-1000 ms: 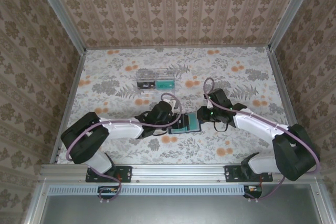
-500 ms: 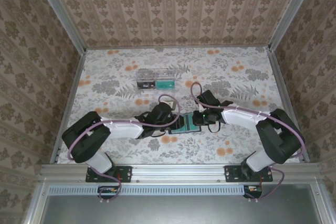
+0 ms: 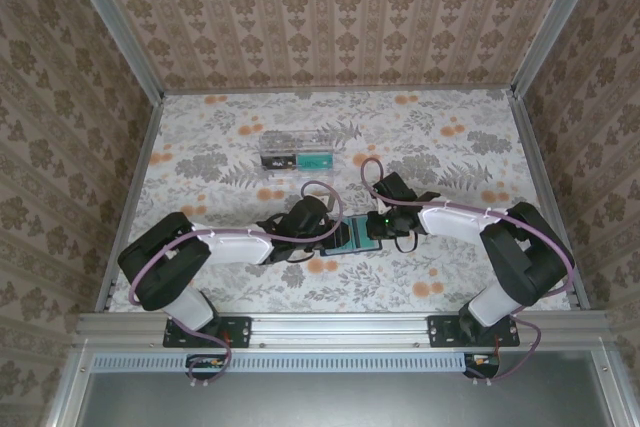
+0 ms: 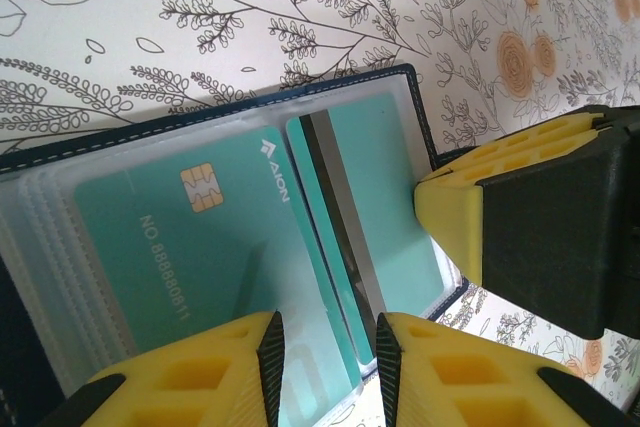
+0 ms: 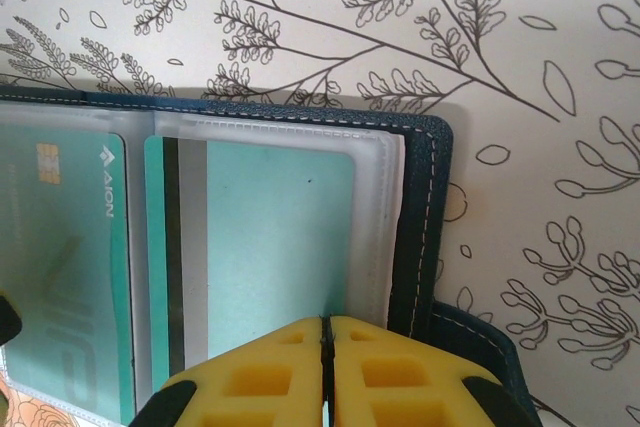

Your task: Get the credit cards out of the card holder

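The card holder (image 3: 352, 238) lies open on the table between both grippers, its dark rim (image 4: 250, 113) framing clear sleeves. A teal credit card with a gold chip (image 4: 170, 247) sits in the left sleeve, and a teal card with a dark stripe (image 4: 385, 172) in the right one. My left gripper (image 4: 328, 347) hangs over the holder's near edge at the fold, jaws apart, with nothing clamped. My right gripper (image 5: 325, 325) is shut, and its tips rest on the striped card's sleeve (image 5: 270, 237) close to the holder's stitched edge (image 5: 415, 217).
A clear plastic box (image 3: 297, 150) with something teal inside stands further back on the floral table. Patterned walls close in the table at the back and both sides. The right gripper's yellow and black body (image 4: 540, 227) sits close beside the left gripper.
The right arm has folded in and brought its gripper left onto the holder, closing its jaws. The left gripper's jaws have narrowed while that arm stayed almost still.
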Robot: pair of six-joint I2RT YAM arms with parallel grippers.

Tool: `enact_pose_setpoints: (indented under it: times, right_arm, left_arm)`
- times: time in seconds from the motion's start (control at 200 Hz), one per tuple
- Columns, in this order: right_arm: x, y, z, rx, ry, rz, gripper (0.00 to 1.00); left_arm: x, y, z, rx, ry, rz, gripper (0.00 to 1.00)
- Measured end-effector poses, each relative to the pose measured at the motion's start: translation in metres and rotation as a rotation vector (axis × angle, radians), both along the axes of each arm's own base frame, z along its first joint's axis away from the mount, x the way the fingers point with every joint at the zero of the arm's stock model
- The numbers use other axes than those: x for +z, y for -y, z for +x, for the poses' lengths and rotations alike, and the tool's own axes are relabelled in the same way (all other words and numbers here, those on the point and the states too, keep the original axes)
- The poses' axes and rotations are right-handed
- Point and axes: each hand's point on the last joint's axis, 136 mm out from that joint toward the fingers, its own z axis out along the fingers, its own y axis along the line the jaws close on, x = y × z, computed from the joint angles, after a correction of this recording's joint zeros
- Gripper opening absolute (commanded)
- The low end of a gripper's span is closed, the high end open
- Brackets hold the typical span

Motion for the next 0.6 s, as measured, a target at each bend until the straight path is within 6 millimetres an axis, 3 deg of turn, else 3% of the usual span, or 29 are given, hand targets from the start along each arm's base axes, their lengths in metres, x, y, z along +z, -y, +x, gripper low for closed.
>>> enact_pose_setpoints:
  times: [0.42, 0.6]
  right_arm:
    - [0.0, -0.001, 0.001, 0.001, 0.004, 0.004, 0.11]
    - [0.0, -0.001, 0.001, 0.001, 0.005, 0.005, 0.11]
  left_arm:
    - [-0.001, 0.02, 0.005, -0.014, -0.025, 0.004, 0.26]
    - [-0.014, 0.015, 0.002, -0.002, -0.069, 0.052, 0.25]
